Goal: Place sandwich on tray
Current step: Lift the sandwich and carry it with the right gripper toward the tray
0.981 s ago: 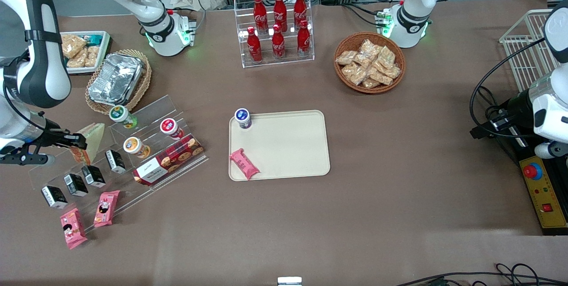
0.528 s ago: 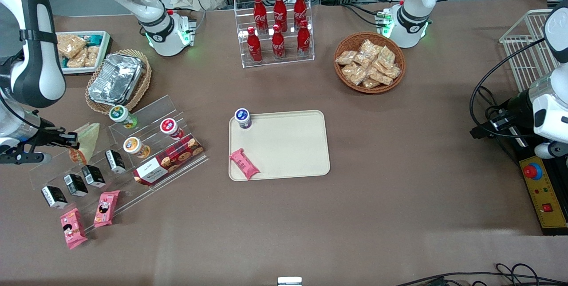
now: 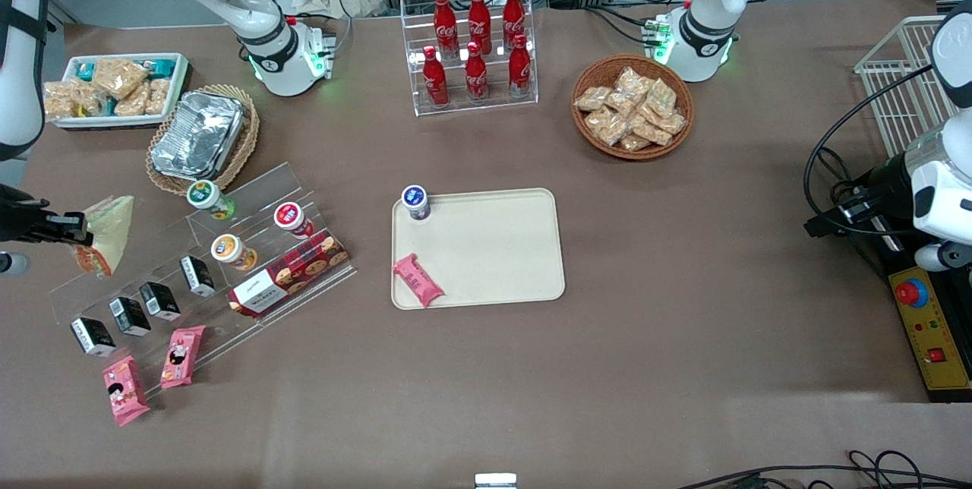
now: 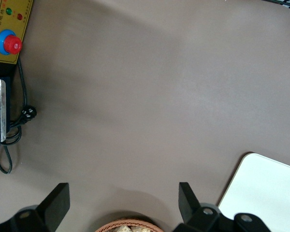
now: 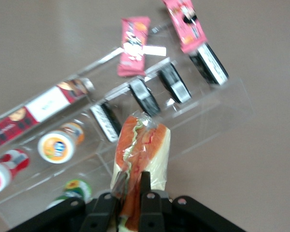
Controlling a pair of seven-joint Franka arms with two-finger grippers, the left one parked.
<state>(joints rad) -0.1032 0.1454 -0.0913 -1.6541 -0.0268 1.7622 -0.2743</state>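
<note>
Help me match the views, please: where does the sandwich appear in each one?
Front view: the sandwich hangs from the gripper, shut on it, above the clear display stand, at the working arm's end.
Right wrist view: sandwich between the fingers, above that stand.
Left wrist view: not in it.

Six cola bottles [image 3: 477,41] fill a clear rack [image 3: 471,98] beside a snack basket [image 3: 632,108].

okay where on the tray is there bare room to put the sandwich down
The gripper, shut on the sandwich, is above the clear stand's working-arm end. The tray is bare except its stand-side edge, where the cup and pink packet sit.
</note>
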